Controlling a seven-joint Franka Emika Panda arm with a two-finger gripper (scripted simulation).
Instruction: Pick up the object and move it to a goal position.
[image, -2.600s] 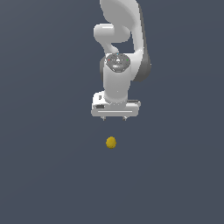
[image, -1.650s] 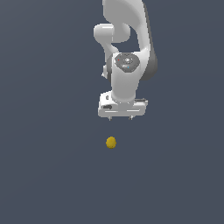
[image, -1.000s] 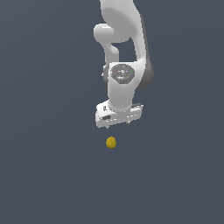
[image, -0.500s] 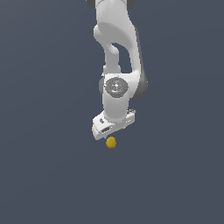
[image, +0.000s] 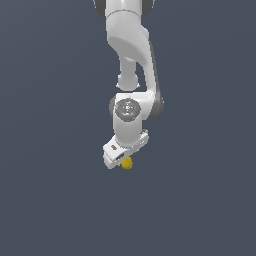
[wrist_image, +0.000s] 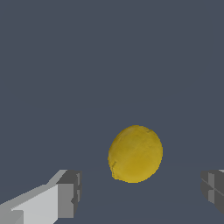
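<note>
Wrist view: the mustard-yellow object lies on the flat grey floor between the gripper's spread fingers, touching neither. From the exterior view, the white arm reaches down, its tilted head just above the object.

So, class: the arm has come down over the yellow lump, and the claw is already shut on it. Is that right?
Not quite. The arm is down over the yellow lump, but the claw is open: the wrist view shows gaps between the lump and both fingers, so nothing is gripped yet.
</note>
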